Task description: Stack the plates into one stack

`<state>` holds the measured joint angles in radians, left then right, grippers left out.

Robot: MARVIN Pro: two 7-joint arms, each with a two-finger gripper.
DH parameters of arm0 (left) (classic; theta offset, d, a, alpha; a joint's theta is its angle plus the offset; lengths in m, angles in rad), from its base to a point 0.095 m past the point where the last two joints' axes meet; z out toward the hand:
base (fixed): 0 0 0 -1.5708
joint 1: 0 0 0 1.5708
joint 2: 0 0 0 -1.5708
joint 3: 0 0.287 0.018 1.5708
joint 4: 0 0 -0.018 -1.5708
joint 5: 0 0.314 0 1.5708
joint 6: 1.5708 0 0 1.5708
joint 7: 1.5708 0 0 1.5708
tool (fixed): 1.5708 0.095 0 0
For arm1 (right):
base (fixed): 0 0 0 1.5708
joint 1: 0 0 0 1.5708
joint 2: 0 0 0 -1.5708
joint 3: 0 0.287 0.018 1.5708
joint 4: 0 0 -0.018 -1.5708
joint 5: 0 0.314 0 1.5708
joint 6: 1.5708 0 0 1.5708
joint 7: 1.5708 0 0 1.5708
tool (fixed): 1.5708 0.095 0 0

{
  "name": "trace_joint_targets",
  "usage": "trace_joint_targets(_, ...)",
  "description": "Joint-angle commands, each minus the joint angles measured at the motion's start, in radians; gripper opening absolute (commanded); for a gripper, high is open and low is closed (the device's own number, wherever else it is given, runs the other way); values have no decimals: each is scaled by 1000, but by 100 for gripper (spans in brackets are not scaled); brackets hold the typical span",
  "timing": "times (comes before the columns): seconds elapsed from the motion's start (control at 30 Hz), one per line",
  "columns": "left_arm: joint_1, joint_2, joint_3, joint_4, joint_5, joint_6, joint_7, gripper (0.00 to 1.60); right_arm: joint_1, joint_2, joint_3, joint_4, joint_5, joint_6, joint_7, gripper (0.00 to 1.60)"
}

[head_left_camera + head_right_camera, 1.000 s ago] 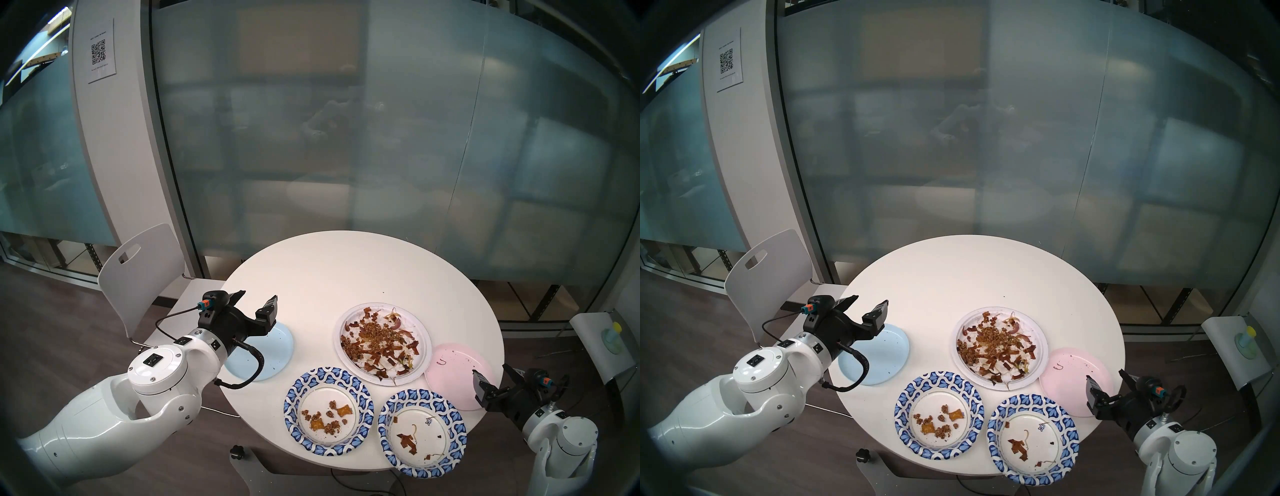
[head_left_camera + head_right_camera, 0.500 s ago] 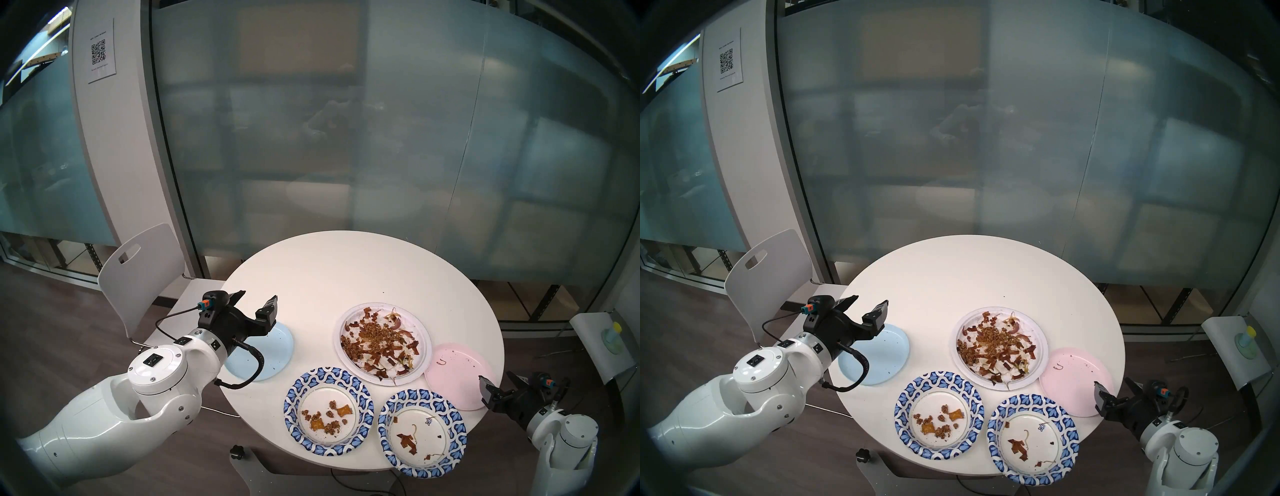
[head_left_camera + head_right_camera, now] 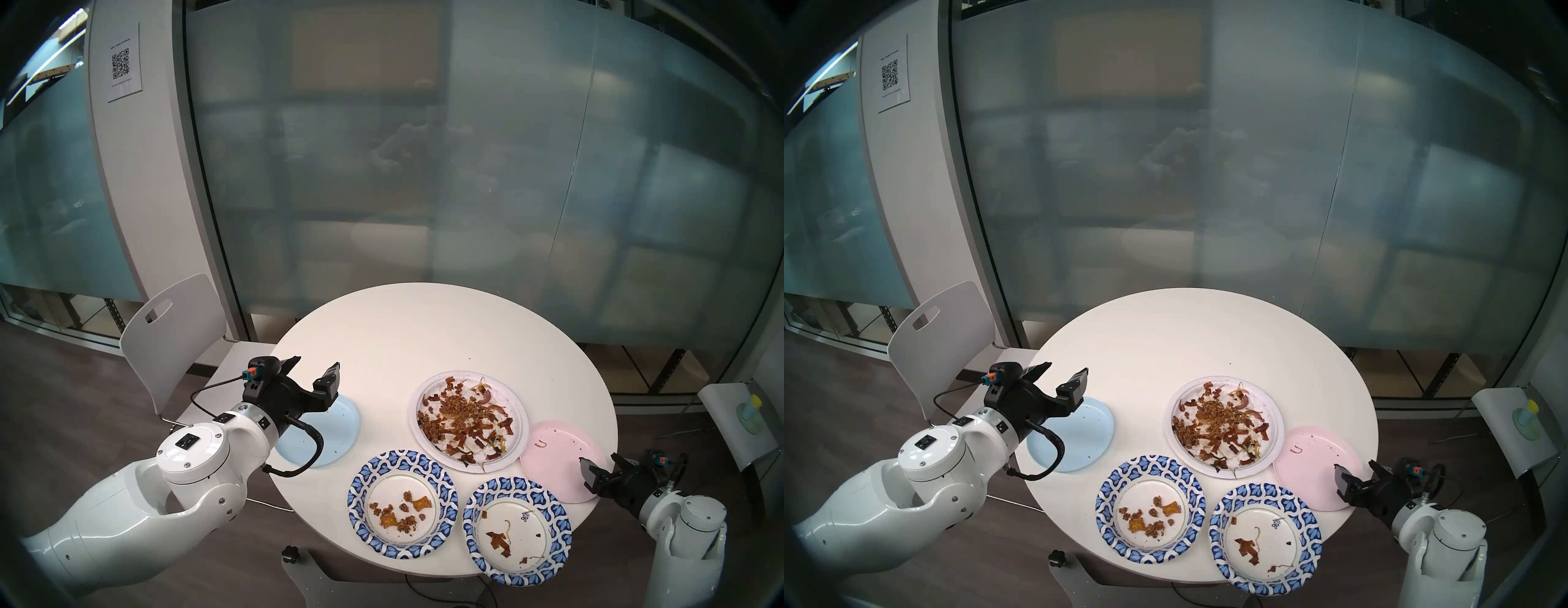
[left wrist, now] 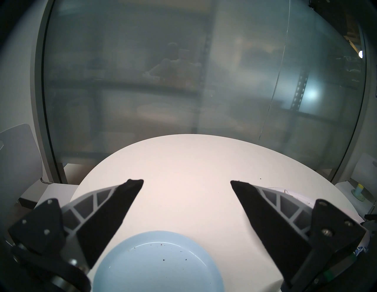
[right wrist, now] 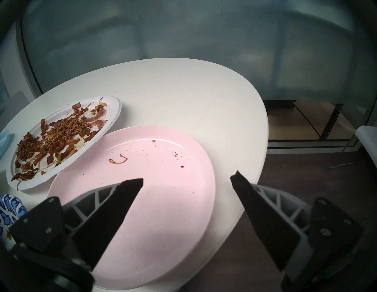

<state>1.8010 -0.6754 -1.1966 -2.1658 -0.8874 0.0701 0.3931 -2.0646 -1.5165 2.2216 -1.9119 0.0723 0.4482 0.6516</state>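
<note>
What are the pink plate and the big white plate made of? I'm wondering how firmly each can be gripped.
The pink plate looks like hard plastic or melamine: smooth, glossy, with a curved highlight inside the rim. The big white plate looks like paper or moulded pulp: matte, with an embossed, slightly wavy rim and stains from the brown scraps. Neither can be confirmed by sight alone.

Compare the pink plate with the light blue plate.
The pink plate lies at the table's right edge, overlapped by the large white plate; the light blue plate lies apart at the left. The pink one carries an onion scrap, the blue only specks. Both are plain, round and unstacked.
</note>
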Motion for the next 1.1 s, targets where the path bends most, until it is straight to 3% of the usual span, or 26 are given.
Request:
trace_joint_targets(0.0, -4, 1, -7, -13, 2, -4, 1, 160, 48, 38, -2, 6, -17, -2, -16, 160)
trace_joint_targets(1.07, -4, 1, -7, -14, 2, -5, 2, 160, 92, 64, 2, 123, -20, 12, 23, 160)
